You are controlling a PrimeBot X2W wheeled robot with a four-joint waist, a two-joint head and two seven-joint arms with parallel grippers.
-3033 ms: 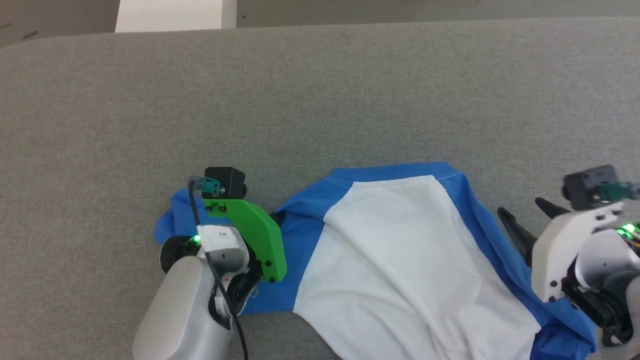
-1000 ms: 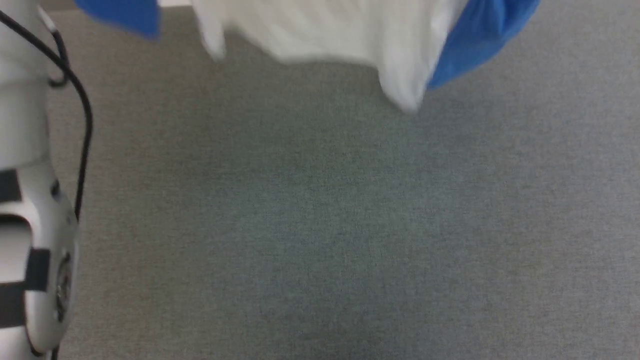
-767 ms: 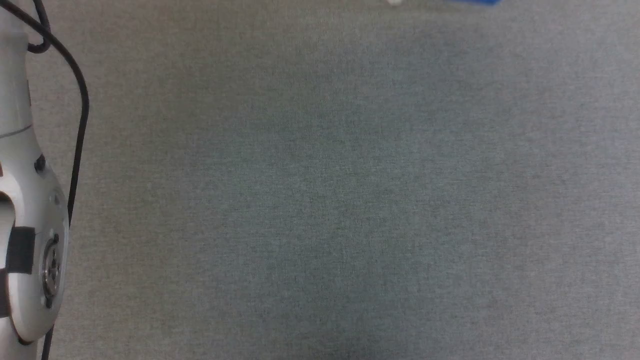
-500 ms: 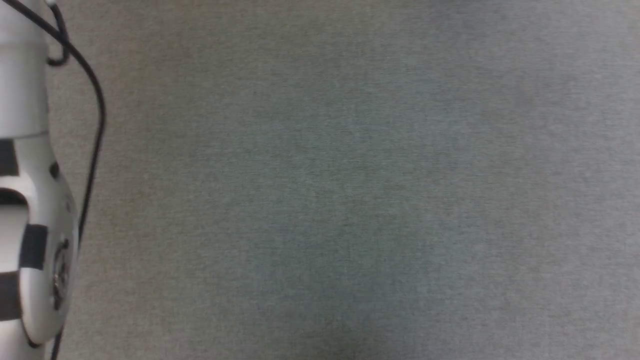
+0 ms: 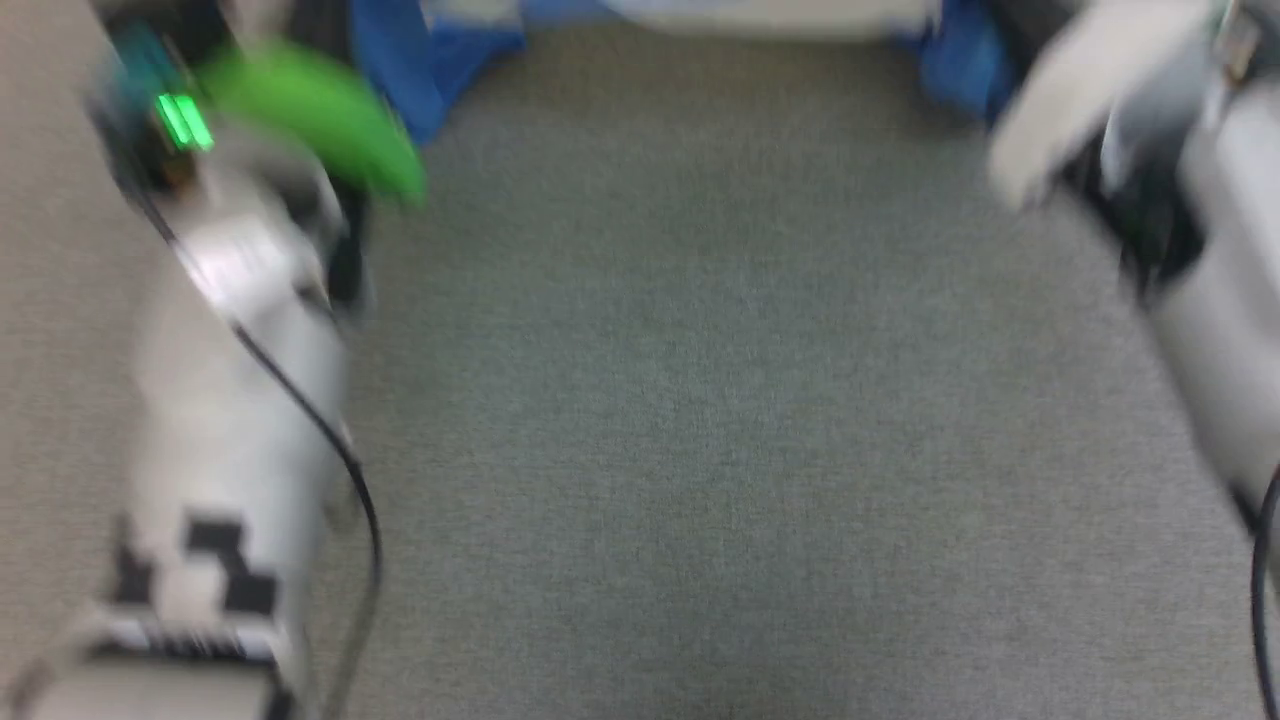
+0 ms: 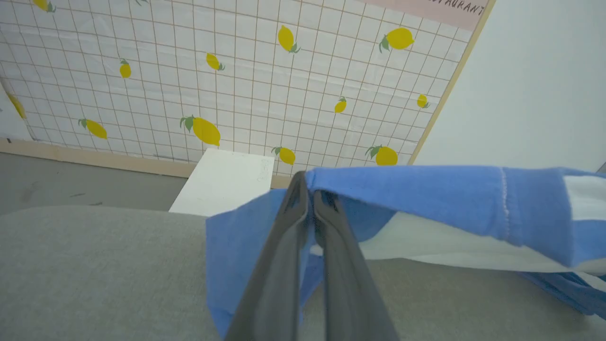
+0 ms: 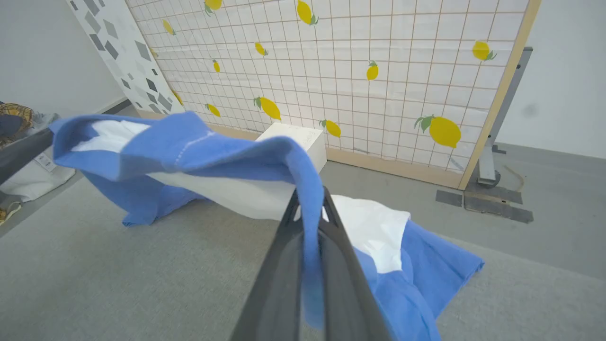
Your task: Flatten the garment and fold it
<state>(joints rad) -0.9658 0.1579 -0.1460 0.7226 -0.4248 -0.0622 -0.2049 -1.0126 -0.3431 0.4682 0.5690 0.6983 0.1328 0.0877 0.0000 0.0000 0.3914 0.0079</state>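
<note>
The garment [image 7: 189,147], white with blue sleeves, hangs stretched in the air between my two grippers. My left gripper [image 6: 310,187] is shut on a blue sleeve edge [image 6: 426,199] above the grey table. My right gripper [image 7: 310,201] is shut on the other blue edge, which drapes over its fingers. The garment's lower part [image 7: 402,265] trails onto the table. In the blurred head view, blue and white cloth [image 5: 410,50] runs along the top edge between my left arm [image 5: 240,330] and my right arm [image 5: 1200,280].
The grey padded table [image 5: 700,420] spreads wide below the cloth. Behind its far edge stand a white box [image 6: 227,180] and a lemon-print grid screen [image 6: 236,71]. The screen's metal foot [image 7: 492,175] stands on the floor to the right.
The head camera has swung: half a second ago it saw the table and my left forearm, now both arms and the garment's edge. Three seconds ago the garment lay on the table.
</note>
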